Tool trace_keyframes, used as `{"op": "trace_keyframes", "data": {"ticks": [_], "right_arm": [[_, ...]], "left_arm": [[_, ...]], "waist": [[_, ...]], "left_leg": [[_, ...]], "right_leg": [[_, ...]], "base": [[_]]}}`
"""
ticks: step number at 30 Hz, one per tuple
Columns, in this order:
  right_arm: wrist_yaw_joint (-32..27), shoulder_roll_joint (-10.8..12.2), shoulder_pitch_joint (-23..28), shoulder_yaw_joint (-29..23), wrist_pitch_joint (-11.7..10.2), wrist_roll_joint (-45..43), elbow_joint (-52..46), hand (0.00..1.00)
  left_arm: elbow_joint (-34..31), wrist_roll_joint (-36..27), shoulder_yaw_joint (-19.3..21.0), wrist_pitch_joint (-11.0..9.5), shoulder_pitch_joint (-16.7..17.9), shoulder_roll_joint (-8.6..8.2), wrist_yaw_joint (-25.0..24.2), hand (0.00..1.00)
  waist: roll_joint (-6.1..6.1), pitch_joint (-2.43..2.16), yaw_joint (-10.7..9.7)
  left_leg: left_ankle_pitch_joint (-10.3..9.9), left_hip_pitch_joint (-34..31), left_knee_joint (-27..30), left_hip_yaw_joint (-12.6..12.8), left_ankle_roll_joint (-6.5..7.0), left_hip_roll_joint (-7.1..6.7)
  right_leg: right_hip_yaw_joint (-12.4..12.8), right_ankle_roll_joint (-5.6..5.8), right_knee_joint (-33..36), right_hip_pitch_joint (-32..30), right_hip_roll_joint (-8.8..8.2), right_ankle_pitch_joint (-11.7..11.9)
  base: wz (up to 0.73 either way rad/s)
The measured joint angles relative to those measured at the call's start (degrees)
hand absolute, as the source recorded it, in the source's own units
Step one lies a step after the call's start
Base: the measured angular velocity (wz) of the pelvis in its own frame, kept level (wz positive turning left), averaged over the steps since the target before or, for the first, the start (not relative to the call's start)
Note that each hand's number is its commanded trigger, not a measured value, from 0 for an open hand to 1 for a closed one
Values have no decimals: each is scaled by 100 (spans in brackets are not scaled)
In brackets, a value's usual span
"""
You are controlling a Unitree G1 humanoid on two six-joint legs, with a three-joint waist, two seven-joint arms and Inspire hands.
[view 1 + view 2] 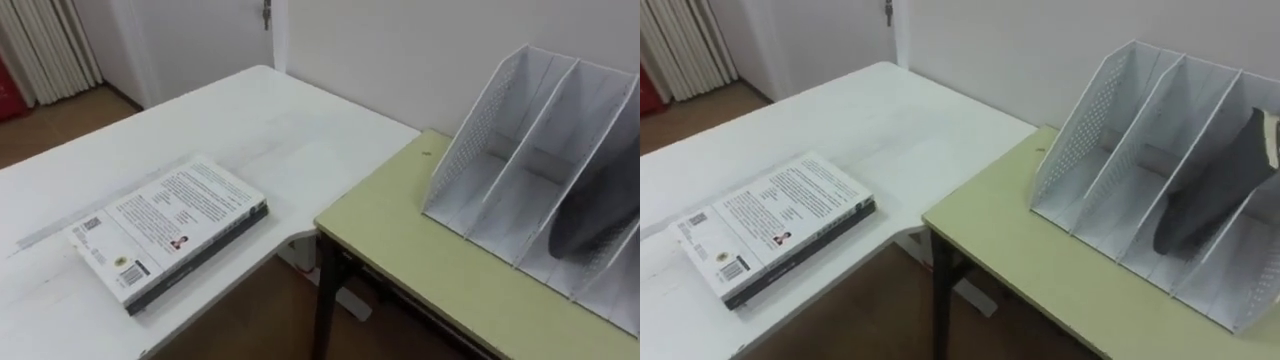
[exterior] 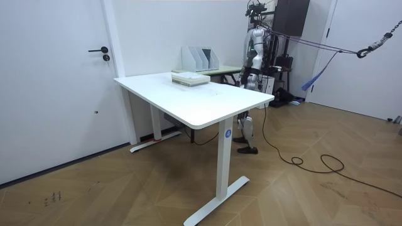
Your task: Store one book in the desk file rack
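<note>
A thick book (image 1: 170,230) with a white printed cover and a dark edge lies flat near the white table's (image 1: 250,120) front corner, also visible as the book (image 2: 190,78) in the room view. The white mesh file rack (image 1: 530,150) stands on the green desk (image 1: 420,260) to the right, by the wall. One of its slots holds a dark folder (image 1: 1210,195); the left slots are bare. In the room view I stand beside the green desk and the white table's far corner. My left hand (image 2: 246,78) and right hand (image 2: 260,79) are low by my body.
The white table and the green desk stand edge to edge. A door (image 2: 56,81) is in the wall behind the table. Curtains (image 1: 45,45) hang at the far left.
</note>
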Motion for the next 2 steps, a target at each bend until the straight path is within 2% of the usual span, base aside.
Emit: {"op": "trace_keyframes", "data": {"ticks": [2], "right_arm": [[-202, 36, 66, -170, -62, 4, 3, 0]], "left_arm": [[-44, 170, 69, -4, 2, -32, 0, 0]], "waist": [[30, -14, -26]], "left_leg": [[0, 0, -5, 42, 0, 4]], "right_leg": [[19, 0, -13, -6, 8, -1]], "base": [[-7]]}}
